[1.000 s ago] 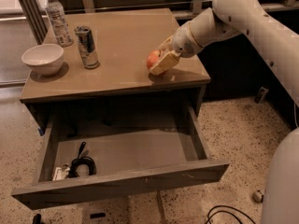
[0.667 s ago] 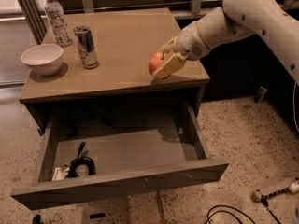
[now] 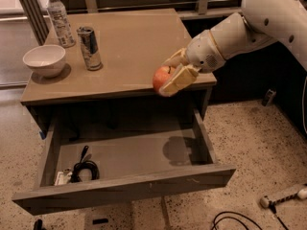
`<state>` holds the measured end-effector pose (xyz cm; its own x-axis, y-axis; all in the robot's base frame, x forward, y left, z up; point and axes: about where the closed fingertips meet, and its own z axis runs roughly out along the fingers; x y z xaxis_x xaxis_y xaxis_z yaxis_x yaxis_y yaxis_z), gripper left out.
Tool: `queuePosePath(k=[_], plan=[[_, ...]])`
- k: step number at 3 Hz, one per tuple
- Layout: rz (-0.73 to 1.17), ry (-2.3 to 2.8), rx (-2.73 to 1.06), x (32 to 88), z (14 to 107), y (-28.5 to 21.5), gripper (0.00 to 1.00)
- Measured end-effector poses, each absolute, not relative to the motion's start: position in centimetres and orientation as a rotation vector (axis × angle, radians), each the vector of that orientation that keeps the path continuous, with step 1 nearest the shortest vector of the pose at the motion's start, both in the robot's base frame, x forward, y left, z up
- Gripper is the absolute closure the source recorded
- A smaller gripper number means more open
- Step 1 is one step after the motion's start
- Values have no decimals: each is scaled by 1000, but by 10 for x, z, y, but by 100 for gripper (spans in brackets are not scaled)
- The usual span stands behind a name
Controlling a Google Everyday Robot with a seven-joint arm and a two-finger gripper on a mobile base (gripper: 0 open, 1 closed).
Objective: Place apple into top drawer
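Note:
The red-orange apple [image 3: 161, 78] is held in my gripper [image 3: 171, 76], which is shut on it. The gripper hangs at the front right edge of the tabletop [image 3: 129, 47], above the right part of the open top drawer [image 3: 124, 188]. The drawer is pulled fully out below the table, and the apple's shadow falls on its floor at the right. My white arm [image 3: 249, 23] reaches in from the upper right.
A white bowl [image 3: 44, 60], a silver can [image 3: 89, 48] and a clear water bottle [image 3: 59, 17] stand on the left of the tabletop. A black coiled cable [image 3: 82, 168] lies in the drawer's left part. Cables and a white power strip [image 3: 283, 196] lie on the floor at the right.
My gripper has carried the apple forward off the tabletop to its front edge, now over the open drawer.

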<state>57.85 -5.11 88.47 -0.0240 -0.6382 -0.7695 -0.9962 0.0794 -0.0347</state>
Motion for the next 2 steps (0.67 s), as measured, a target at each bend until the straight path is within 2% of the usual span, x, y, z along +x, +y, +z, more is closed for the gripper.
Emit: queuePosePath(k=[2], plan=[[758,1638,-1728,555,864,-30,100]])
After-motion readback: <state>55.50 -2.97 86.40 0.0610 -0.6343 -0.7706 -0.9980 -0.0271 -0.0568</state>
